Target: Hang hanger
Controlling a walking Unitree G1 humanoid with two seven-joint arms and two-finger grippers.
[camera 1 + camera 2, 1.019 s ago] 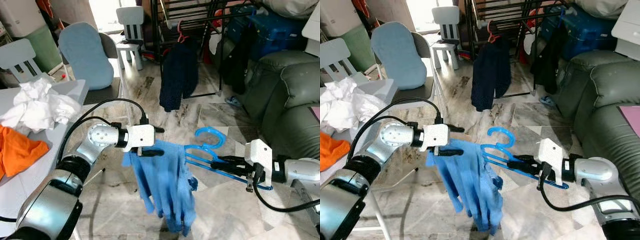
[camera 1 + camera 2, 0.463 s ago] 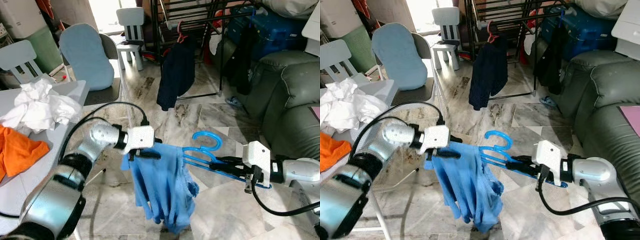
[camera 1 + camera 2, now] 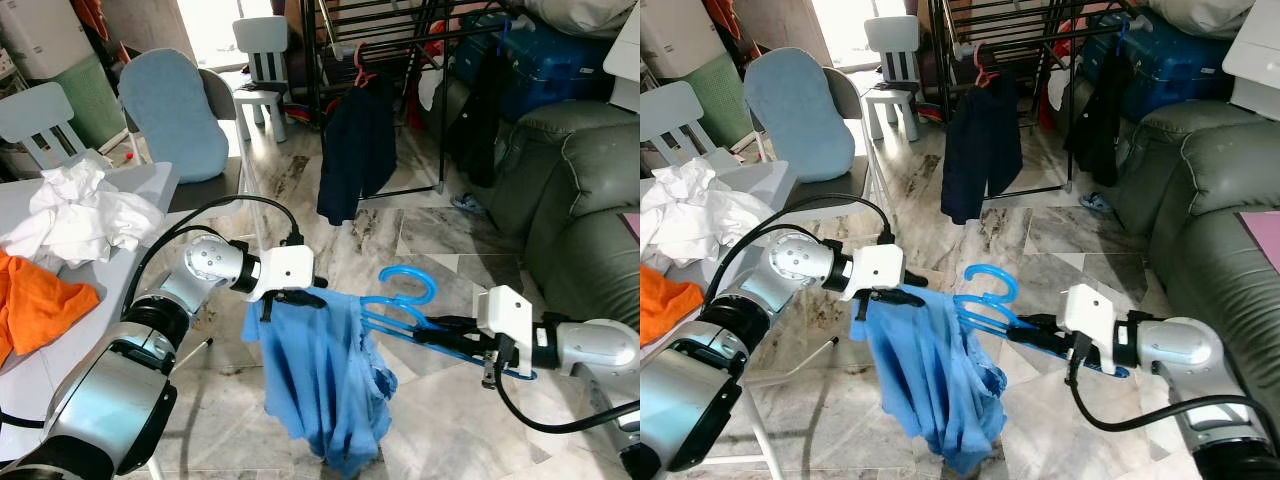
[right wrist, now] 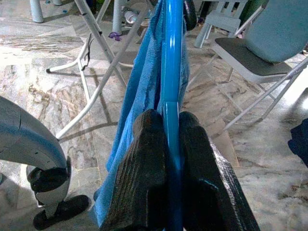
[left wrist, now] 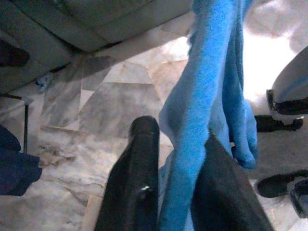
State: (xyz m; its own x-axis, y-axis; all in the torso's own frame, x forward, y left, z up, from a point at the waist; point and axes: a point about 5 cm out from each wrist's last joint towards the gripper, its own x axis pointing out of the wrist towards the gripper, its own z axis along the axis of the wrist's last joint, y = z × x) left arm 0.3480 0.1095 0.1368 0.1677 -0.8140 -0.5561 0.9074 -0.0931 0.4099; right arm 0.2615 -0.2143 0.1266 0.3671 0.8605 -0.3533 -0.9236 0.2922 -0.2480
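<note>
Pincers (image 3: 300, 296) (image 3: 432, 330) grip unlabelled blue cloth (image 3: 325, 385), hanger (image 3: 405, 305).

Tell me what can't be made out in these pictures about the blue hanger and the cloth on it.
- Left end of the blue hanger: buried under the blue garment in both eye views.
- How far the garment is threaded on: folds hide it.
- Right gripper pads' contact: the hanger bar covers it in the right wrist view.
- Left gripper pads' contact: the cloth between them hides it in the left wrist view.

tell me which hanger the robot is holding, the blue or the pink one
The blue hanger, clamped in the right gripper with blue cloth on it; the pink hanger hangs on the rack.
</note>
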